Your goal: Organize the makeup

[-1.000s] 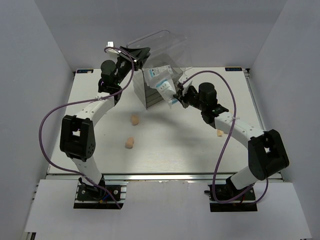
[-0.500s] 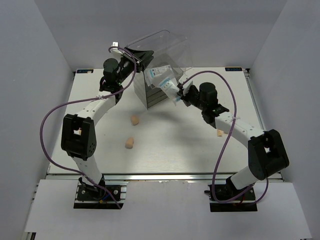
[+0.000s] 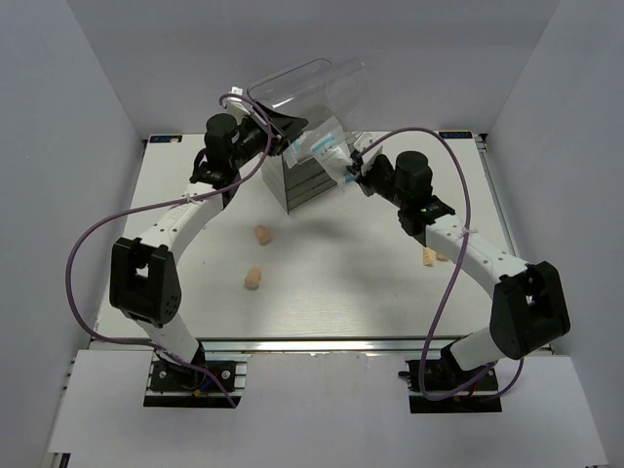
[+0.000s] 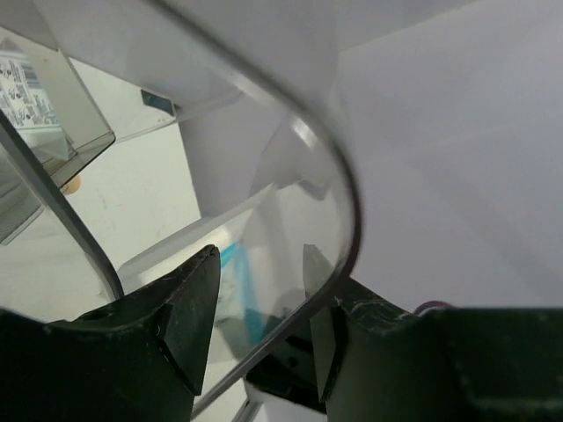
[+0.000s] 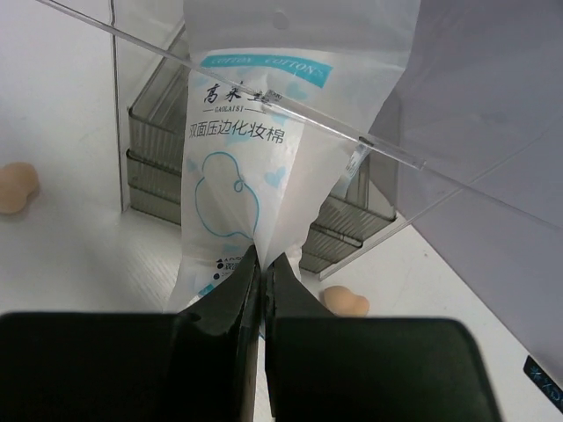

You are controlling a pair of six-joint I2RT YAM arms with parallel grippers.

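Right pincer (image 5: 261, 257) nipping sachet (image 5: 246, 149) — long axis pointing away toward box (image 3: 307, 180), left pincer (image 4: 259, 259) open by lid (image 3: 302, 86)

Beneath both my jaws lies a white tabletop (image 3: 322, 292), evenly lit, with only soft shadows on it. Plain pale grey walls box it in: a back wall (image 3: 312, 49) beyond my jaws, a side wall (image 3: 68, 146) outside my left jaws and another side wall (image 3: 575, 146) outside my right jaws. Behind my jaws, an aluminium rail (image 3: 322, 343) edges the tabletop, then comes a white board (image 3: 322, 409).
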